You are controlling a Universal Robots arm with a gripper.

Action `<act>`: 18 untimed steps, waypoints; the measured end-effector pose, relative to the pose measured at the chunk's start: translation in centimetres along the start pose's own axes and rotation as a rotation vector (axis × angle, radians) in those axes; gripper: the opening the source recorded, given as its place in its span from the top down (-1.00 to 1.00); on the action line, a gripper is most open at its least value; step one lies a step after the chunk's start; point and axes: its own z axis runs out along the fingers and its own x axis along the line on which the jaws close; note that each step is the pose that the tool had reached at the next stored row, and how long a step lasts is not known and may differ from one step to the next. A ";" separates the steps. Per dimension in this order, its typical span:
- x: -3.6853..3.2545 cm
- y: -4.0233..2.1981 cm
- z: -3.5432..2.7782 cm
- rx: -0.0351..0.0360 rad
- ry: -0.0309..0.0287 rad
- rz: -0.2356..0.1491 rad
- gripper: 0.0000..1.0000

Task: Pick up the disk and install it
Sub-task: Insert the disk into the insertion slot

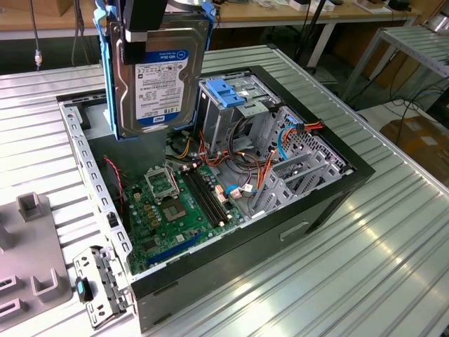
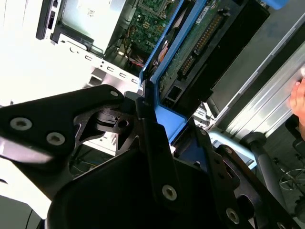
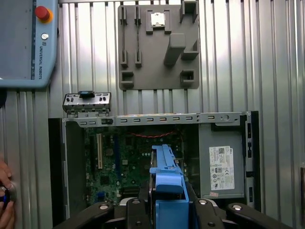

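The gripper (image 1: pixel 144 31) is closed on the disk (image 1: pixel 160 81), which is clamped at its upper end. In the second wrist view the black fingers (image 2: pixel 150 133) are seen pressed against the disk's flat faces.

The disk is held upright, its long axis close to vertical with a slight tilt. In the exterior view its labelled face is turned toward the camera. The bare circuit board (image 2: pixel 190 52) on the opposite face is seen in the second wrist view. Which end carries the connector cannot be told with certainty.

The disk is suspended in the air above the open computer case (image 1: pixel 330 200), near the case's far wall and just beside the drive cage (image 1: pixel 226 95) with the blue plastic top. The gripper is pointed downward from above.

Inside the case, the green motherboard (image 1: pixel 175 207) is exposed and a grey power-supply box (image 3: pixel 221 164) is set in one corner. The case is laid on a ribbed metal worktop (image 1: pixel 351 281).

A grey fixture plate (image 3: pixel 159 45) and a small metal bracket (image 3: pixel 87 102) are placed near the worktop's edge at the exterior view's left. A teach pendant (image 3: pixel 24 43) is laid at a corner, and a person's hand (image 3: pixel 4 191) is seen at the worktop's edge. Wooden benches (image 1: pixel 337 10) and loose cables are seen in the room behind.
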 end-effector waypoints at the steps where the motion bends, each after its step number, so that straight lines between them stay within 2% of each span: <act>1: 0.03 -0.01 -0.01 -0.0001 0.0003 0.000 0.26; 18: 0.47 -0.06 0.00 0.0000 0.0004 0.000 0.26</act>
